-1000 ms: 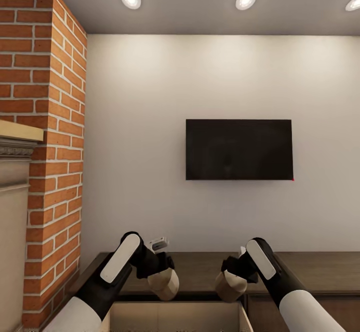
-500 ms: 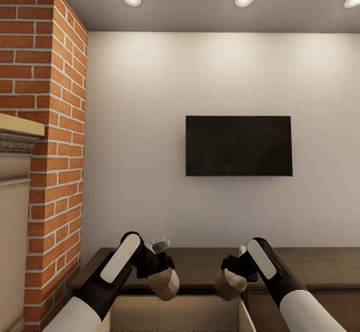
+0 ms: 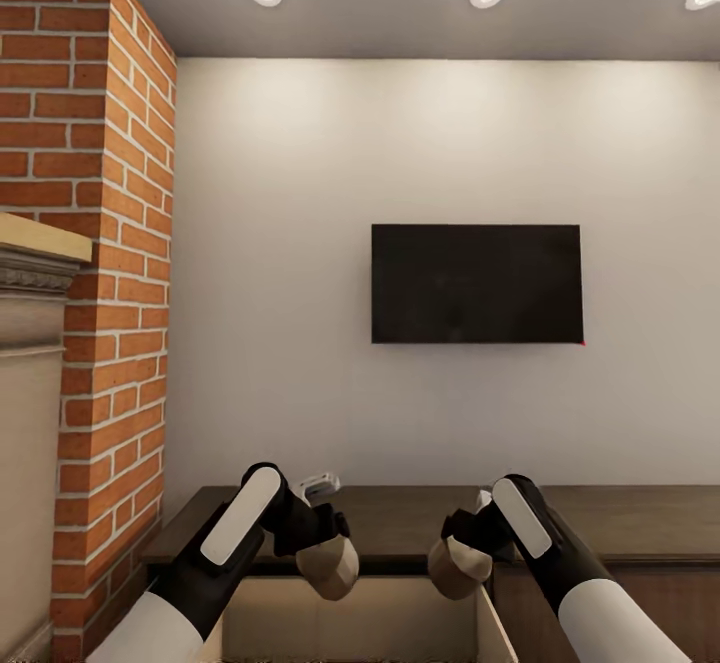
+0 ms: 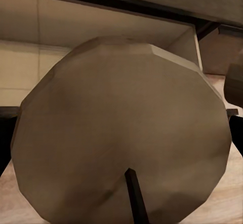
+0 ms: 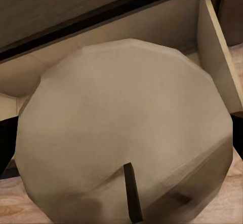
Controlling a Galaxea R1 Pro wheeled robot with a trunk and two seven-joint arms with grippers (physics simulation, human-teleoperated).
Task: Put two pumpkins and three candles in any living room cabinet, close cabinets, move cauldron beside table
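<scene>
Two candles held over the open drawer [image 3: 360,618] of the cabinet [image 3: 620,523]: left gripper [image 3: 325,553] clamping one candle [image 3: 330,565], right gripper [image 3: 462,553] clamping the other candle [image 3: 458,568].

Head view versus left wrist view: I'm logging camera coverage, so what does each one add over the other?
Head view alone: the brick fireplace, the wall television, ceiling lights and both arms.

Left wrist view alone: a close look at its candle's faceted end and dark wick.

Both: that candle in the left gripper, over the open pale drawer of the cabinet.
</scene>
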